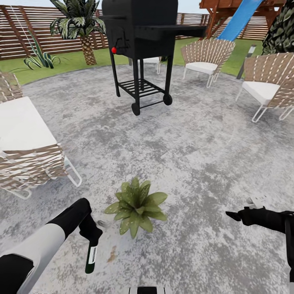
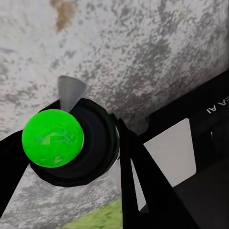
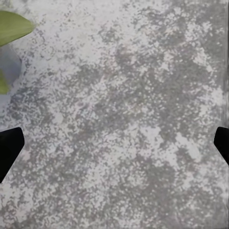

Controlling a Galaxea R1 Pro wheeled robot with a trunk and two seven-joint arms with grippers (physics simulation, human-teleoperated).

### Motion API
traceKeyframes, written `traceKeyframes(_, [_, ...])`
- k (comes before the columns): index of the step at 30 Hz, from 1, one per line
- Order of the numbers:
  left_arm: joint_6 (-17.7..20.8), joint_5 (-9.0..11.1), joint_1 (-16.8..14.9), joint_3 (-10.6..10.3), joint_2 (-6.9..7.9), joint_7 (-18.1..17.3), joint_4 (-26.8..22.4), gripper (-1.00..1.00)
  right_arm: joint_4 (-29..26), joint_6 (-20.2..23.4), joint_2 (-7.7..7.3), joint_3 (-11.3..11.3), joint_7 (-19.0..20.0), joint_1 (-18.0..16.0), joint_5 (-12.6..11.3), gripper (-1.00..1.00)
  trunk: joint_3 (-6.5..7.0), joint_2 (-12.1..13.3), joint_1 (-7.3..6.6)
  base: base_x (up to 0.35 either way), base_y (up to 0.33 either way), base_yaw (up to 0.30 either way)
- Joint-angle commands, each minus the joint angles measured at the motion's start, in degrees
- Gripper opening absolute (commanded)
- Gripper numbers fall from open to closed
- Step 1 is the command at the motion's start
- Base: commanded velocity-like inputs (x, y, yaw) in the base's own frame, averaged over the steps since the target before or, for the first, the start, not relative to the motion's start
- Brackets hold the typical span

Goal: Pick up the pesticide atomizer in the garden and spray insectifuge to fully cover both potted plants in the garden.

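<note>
Our left hand (image 1: 90, 237) grips the pesticide atomizer (image 1: 91, 256) at lower left, beside one potted plant (image 1: 136, 206); right hand (image 1: 234, 215) spread. Next, we'd aim the nozzle leafward.

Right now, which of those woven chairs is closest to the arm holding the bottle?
The chair at the picture's left edge, with the white cushion. It sits beside the left gripper holding the bottle; the other three chairs stand far across the paving.
</note>
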Motion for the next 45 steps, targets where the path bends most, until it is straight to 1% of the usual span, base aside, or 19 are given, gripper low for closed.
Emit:
traceKeyframes(1, [0.33, -0.52, -0.04, -0.15, 0.03, -0.56, -0.11, -1.0, -0.04, 0.42, -0.01, -0.04, 0.49, -0.05, 0.38, 1.0, -0.1, -0.02, 0.0, 0.132, -0.339, 0.17])
traceKeyframes(7, [0.33, -0.59, -0.01, -0.1, 0.03, -0.43, -0.12, -1.0, 0.05, 0.45, 0.06, -0.04, 0.5, -0.05, 0.38, 1.0, -0.41, -0.02, 0.0, 0.05, -0.326, 0.137])
traceKeyframes(17, [0.33, -0.59, 0.04, -0.1, 0.03, -0.45, -0.12, -1.0, 0.05, 0.45, -0.01, -0.12, 0.5, -0.05, 0.38, 1.0, -0.56, -0.02, 0.0, 0.002, -0.269, 0.03])
traceKeyframes(30, [0.3, -0.61, 0.04, 0.02, 0.09, -0.58, -0.1, -1.0, 0.05, 0.42, -0.02, -0.11, 0.49, -0.05, 0.38, 1.0, -1.35, -0.02, 0.0, 0.0, -0.028, 0.163])
traceKeyframes(34, [0.32, -0.61, 0.04, 0.07, 0.11, -0.59, -0.12, -1.0, 0.05, 0.48, -0.02, -0.11, 0.55, -0.05, 0.38, 1.0, -1.44, -0.02, 0.0, 0.0, -0.021, 0.062])
traceKeyframes(39, [0.32, -0.61, 0.04, 0.07, 0.11, -0.6, -0.12, -1.0, 0.05, 0.43, -0.02, -0.12, 0.44, -0.05, 0.38, 1.0, -1.54, -0.02, 0.0, 0.0, -0.164, 0.037])
traceKeyframes(45, [0.28, -0.6, 0.04, 0.07, 0.09, -0.6, -0.09, -1.0, 0.05, 0.42, -0.02, -0.09, 0.4, -0.05, 0.38, 1.0, -1.88, -0.02, 0.0, 0.0, -0.232, 0.153])
